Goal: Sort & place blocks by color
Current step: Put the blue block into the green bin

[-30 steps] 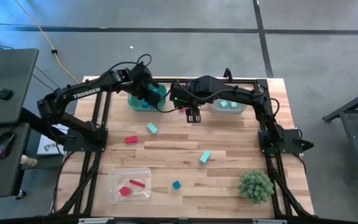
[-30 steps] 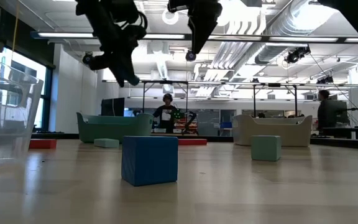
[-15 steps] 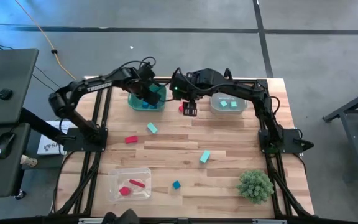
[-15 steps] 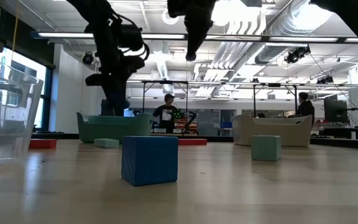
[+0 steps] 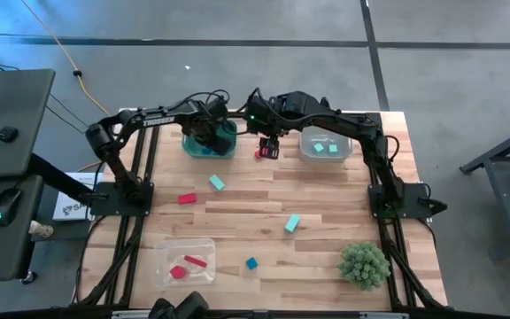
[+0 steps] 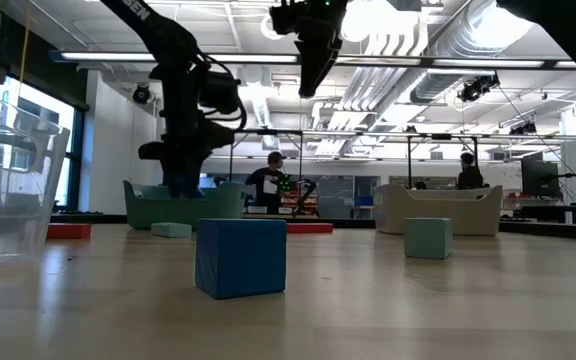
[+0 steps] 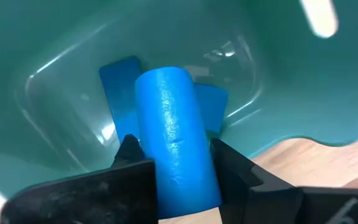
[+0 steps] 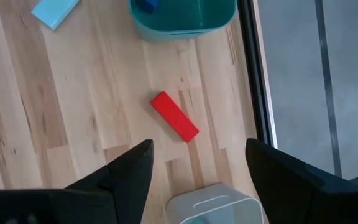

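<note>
My left gripper point(image 5: 209, 136) reaches down into the teal bin point(image 5: 189, 147) at the table's far edge, shut on a blue cylinder block point(image 7: 176, 137). Two flat blue blocks point(image 7: 120, 87) lie on the bin's floor beneath it. My right gripper point(image 5: 270, 146) hangs open above a red bar point(image 8: 174, 116), which lies flat on the table between the teal bin and a clear bin point(image 5: 326, 151). On the table lie two teal blocks point(image 5: 216, 182) point(image 5: 291, 223), a red block point(image 5: 187, 198) and a blue cube point(image 5: 251, 263). My left gripper pinches the blue cylinder's round sides point(image 7: 157, 165) between its two fingers, coming from above and pointing down into the teal bin. The cylinder reaches out past the fingertips over the blue blocks. Whether its far end rests on them, I cannot tell.
The far clear bin holds teal blocks point(image 5: 324, 148). A second clear bin point(image 5: 163, 252) near the front left holds red blocks. A spiky green plant ball point(image 5: 364, 263) sits front right. Black frame rails run along the table's left, right and far edges.
My left gripper has sunk into the teal bin with the blue cylinder and has tipped to point straight down. My right gripper has drifted toward the table's far edge, over the red bar, staying open.
</note>
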Robot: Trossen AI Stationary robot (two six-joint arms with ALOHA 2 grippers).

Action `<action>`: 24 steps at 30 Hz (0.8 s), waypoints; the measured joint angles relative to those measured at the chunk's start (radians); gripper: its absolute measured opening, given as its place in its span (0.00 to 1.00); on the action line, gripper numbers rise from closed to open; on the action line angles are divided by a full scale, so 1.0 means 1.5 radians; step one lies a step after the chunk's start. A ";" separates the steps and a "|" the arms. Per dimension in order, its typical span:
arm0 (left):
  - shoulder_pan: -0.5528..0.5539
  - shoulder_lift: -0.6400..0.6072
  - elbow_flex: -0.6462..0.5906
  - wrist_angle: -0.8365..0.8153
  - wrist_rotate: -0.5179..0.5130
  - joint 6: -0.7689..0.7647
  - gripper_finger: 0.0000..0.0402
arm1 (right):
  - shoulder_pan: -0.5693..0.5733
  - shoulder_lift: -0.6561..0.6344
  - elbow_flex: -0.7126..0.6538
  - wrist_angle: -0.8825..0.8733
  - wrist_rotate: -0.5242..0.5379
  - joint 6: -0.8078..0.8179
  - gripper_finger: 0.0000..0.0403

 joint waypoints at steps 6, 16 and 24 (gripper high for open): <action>0.000 0.014 0.000 0.000 0.000 0.005 0.18 | -0.004 0.000 0.000 -0.001 0.000 -0.001 0.61; -0.002 0.014 0.000 -0.005 0.000 0.005 0.19 | -0.010 0.000 0.000 -0.036 0.000 -0.001 0.61; -0.002 0.013 0.000 -0.019 0.045 0.005 0.19 | -0.010 0.000 0.000 -0.051 0.000 -0.001 0.61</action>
